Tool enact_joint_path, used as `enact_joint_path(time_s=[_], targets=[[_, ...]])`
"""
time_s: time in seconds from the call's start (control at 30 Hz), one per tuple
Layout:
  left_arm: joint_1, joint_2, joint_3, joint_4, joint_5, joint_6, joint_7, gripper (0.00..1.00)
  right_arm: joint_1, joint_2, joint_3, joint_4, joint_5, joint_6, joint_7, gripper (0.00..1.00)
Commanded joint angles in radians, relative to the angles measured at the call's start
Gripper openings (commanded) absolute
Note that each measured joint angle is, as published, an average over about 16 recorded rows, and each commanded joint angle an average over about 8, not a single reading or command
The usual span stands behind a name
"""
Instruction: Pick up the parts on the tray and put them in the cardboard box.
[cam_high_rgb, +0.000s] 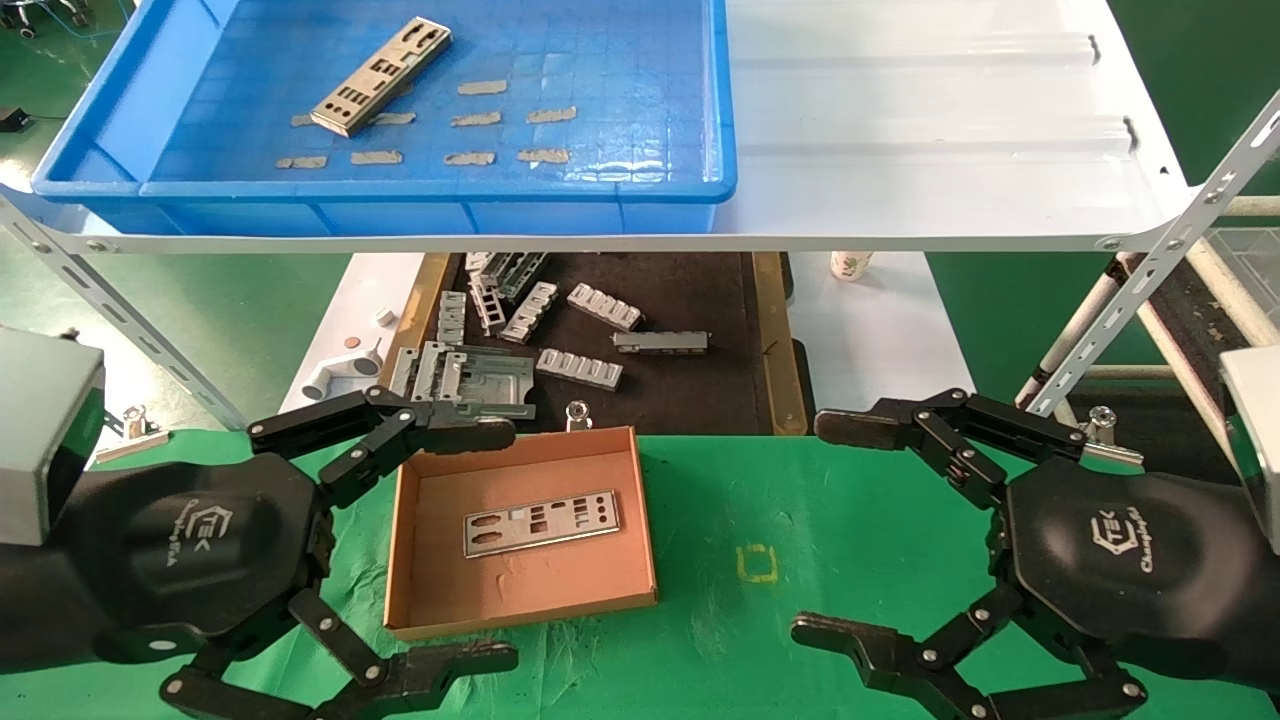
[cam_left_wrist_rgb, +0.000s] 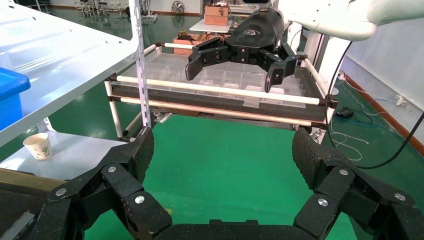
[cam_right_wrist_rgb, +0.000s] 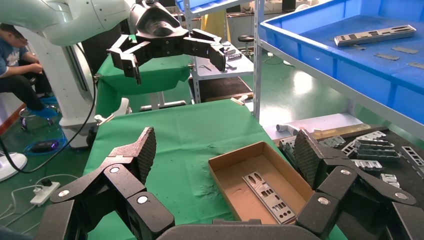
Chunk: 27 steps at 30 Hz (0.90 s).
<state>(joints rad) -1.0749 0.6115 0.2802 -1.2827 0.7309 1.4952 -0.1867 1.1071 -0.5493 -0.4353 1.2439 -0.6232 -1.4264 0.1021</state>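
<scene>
While both grippers' fingers gape empty, one part (cam_high_rgb: 381, 76) lies diagonally in the tray (cam_high_rgb: 640, 180).

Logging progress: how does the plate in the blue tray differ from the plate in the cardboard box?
The tray plate lies on the blue tray up on the shelf; the box plate lies in the cardboard box on the green mat. The tray plate runs steeply diagonal in the head view; the box plate lies nearly level. Both are thin silver plates with punched cutouts, lying flat and ungripped.
</scene>
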Motion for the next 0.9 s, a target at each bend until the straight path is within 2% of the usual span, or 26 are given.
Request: enact_joint_path(time_s=[0.03,0.9], targets=[[0.000,0.000,0.000,0.000,0.000,0.000,0.000,1.00,0.000,0.000,0.000,0.000,0.000,0.000,0.000,1.00],[0.000,0.000,0.000,0.000,0.000,0.000,0.000,1.00,0.000,0.000,0.000,0.000,0.000,0.000,0.000,1.00]])
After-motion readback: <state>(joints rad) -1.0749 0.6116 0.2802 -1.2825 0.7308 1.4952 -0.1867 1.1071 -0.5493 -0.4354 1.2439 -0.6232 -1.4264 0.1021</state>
